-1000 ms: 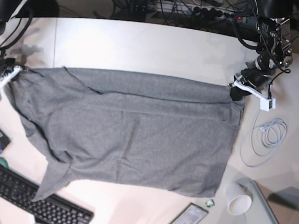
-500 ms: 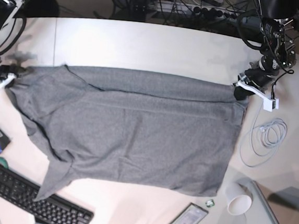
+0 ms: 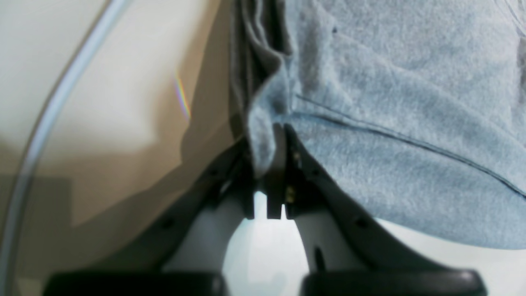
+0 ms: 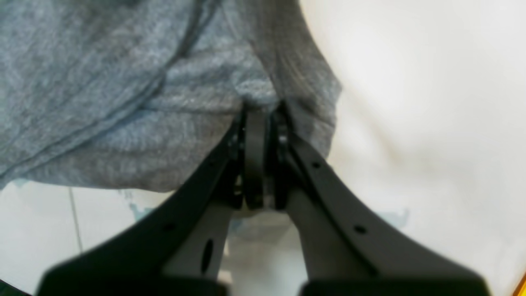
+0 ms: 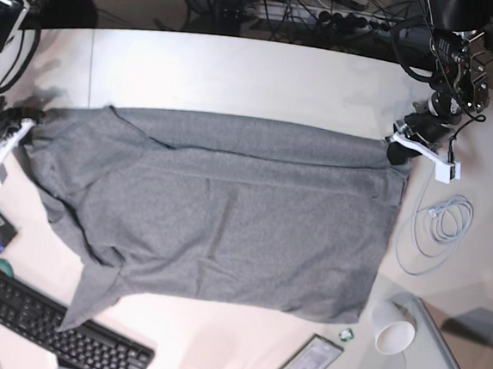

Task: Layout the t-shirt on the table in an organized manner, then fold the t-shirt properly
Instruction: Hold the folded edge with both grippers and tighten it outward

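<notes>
Two grippers are closed on opposite ends of the t-shirt (image 5: 218, 212), which lies spread across the middle of the table (image 5: 239, 76). The left gripper (image 5: 396, 150), on the right side of the base view, pinches the far corner of the garment's straight edge; its wrist view shows a narrow fold of cloth clamped between the black jaws, with a stitched hem running off to the right. The right gripper (image 5: 14, 125), on the left side of the base view, pinches bunched fabric at the far corner of the opposite end, and its wrist view shows the jaws pressed together on a gathered lump of grey cloth. Between the two grips the far edge runs nearly straight. One sleeve trails toward the keyboard (image 5: 44, 326). A coiled white cable (image 5: 437, 227) lies just beside the shirt's straight edge, and a white cup (image 5: 393, 331) lies near the shirt's near corner.
</notes>
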Controlling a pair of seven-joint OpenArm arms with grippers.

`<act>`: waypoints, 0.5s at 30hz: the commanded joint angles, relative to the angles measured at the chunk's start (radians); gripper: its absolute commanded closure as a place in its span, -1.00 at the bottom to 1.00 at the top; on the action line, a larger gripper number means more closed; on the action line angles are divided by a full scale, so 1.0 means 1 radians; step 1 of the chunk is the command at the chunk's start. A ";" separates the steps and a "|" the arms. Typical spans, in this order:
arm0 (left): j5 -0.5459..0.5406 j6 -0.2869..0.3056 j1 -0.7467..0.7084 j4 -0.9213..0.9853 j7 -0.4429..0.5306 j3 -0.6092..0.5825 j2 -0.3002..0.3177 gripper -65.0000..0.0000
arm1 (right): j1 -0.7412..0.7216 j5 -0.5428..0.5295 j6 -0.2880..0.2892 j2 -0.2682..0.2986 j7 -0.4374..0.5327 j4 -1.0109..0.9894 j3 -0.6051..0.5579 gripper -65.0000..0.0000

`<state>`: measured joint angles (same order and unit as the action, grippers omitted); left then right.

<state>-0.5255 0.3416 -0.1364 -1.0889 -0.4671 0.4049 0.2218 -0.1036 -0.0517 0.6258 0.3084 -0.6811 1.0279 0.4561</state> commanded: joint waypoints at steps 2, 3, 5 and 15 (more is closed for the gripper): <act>0.072 -0.062 -0.016 0.011 -0.078 0.001 0.009 1.00 | -0.015 -0.004 -0.044 0.022 0.010 0.018 0.000 0.97; 0.072 -0.062 -0.018 0.011 -0.078 -0.001 0.009 1.00 | -0.015 -0.004 -0.073 0.022 0.008 0.018 -0.001 0.89; 0.072 -0.062 -0.018 0.008 -0.078 -0.004 0.009 1.00 | -0.015 -0.004 -0.113 0.022 0.008 0.018 -0.003 0.65; 0.072 -0.062 -0.018 0.006 -0.078 -0.008 0.009 1.00 | 0.015 -0.006 -0.125 0.021 0.010 0.159 0.043 0.40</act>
<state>-0.5205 0.3397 -0.1371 -1.0916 -0.4641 0.3985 0.2226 -0.0792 -0.0582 0.5083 0.3050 -0.6804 1.1728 0.4900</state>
